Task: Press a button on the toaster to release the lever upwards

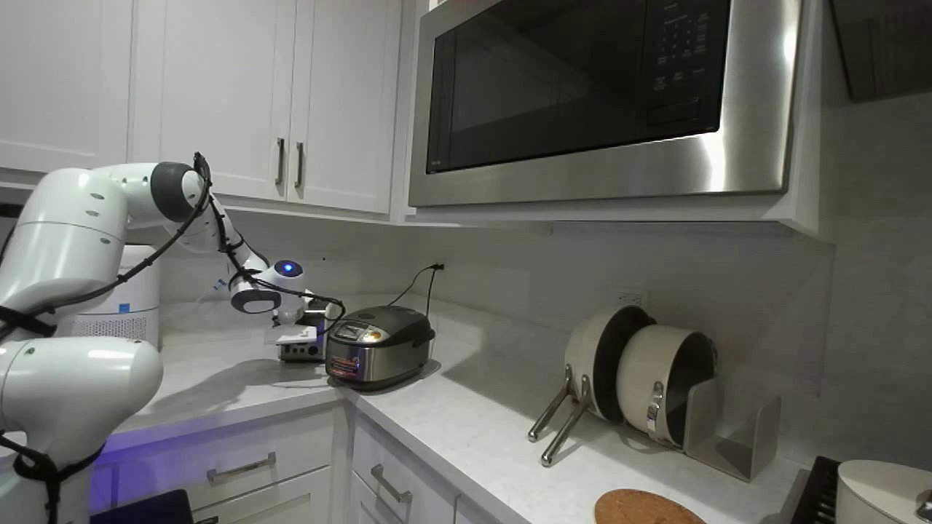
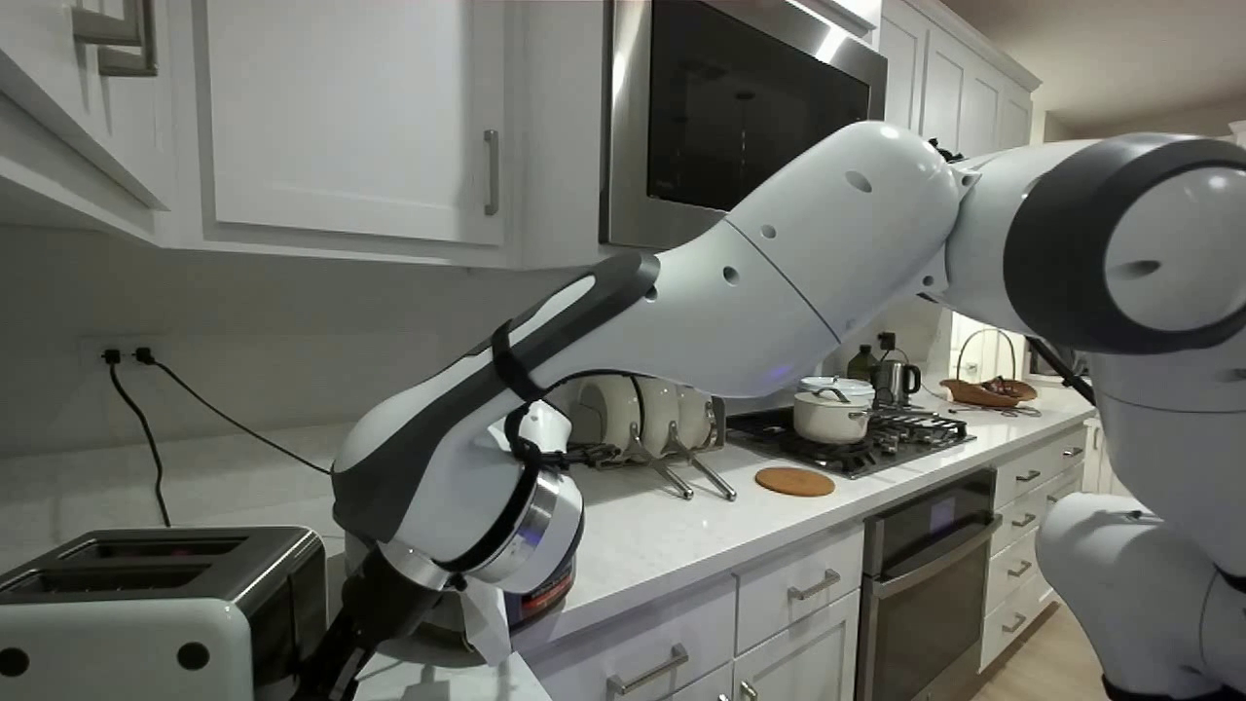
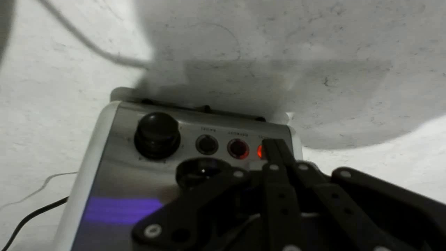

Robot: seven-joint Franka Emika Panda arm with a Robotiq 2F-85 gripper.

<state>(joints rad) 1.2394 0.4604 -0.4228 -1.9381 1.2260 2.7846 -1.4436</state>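
Observation:
The toaster (image 2: 117,638) has a pale side and a dark top with two slots; it stands at the lower left in an exterior view. Its control end (image 1: 293,352) is partly hidden behind the robot hand in an exterior view. In the wrist view the toaster (image 3: 136,177) shows a black dial (image 3: 157,135), two buttons and a glowing orange-red button (image 3: 259,151). A black oval knob (image 3: 198,170), apparently the lever, is near them. My gripper (image 3: 277,141) is shut and empty, its tips partly covering the lit button; contact is unclear. The gripper (image 2: 326,672) also shows beside the toaster.
A steel rice cooker (image 1: 378,349) stands close beside the toaster and hand. A white cylindrical appliance (image 1: 131,298) is behind the arm. Upper cabinets (image 1: 218,87) overhang the counter. Power cables (image 2: 146,438) run from the wall outlet. Pans (image 1: 604,364) stand in a rack farther along.

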